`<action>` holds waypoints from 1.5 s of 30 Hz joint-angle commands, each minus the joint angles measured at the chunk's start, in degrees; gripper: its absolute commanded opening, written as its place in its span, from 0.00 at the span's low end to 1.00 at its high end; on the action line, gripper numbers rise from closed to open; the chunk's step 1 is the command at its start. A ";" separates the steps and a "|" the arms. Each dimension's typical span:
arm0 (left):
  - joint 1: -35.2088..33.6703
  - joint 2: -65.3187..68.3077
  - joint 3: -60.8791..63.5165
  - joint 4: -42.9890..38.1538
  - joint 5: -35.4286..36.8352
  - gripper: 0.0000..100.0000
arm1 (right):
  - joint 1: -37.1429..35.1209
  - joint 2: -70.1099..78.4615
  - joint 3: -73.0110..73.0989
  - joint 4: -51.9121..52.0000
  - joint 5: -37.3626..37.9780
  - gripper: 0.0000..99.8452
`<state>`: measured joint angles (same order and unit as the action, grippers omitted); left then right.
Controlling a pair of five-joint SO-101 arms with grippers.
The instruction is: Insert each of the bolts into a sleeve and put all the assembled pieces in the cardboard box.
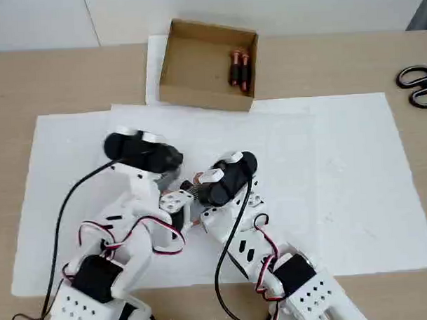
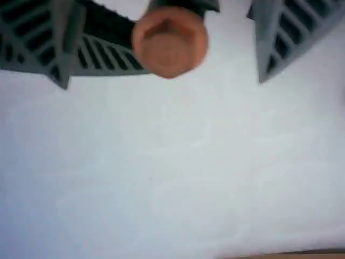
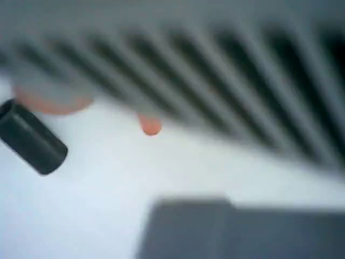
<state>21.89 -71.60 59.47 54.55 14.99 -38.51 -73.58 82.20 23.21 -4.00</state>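
— Left gripper (image 2: 161,81) status?
— Released: jaws spread either side of an orange bolt (image 2: 170,46), over the white paper (image 1: 340,169) in front of the cardboard box (image 1: 166,63).
— Right gripper (image 1: 195,183)?
— Cannot tell. Two assembled pieces (image 1: 240,68) lie inside the cardboard box.

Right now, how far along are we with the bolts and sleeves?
Done: two assembled pieces lie in the cardboard box. In hand: an orange piece in the left wrist view and a black cylinder in the right wrist view, over the white paper, likely being joined. Left: finish that pair and box it.
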 commanded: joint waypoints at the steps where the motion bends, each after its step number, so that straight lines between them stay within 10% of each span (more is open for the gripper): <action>1: -5.63 -0.53 -3.74 0.35 -0.09 0.22 | 3.47 -1.27 -0.97 -1.54 -0.62 0.00; 15: -26.46 -0.53 6.29 0.18 -10.46 0.22 | 20.35 10.51 -22.68 8.57 2.90 0.00; 45: -27.34 -0.44 9.19 0.26 -10.37 0.22 | 13.85 149.93 -172.57 10.33 3.08 0.00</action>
<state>-5.19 -71.60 68.88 54.64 4.79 -23.47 71.82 -76.66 33.49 -1.63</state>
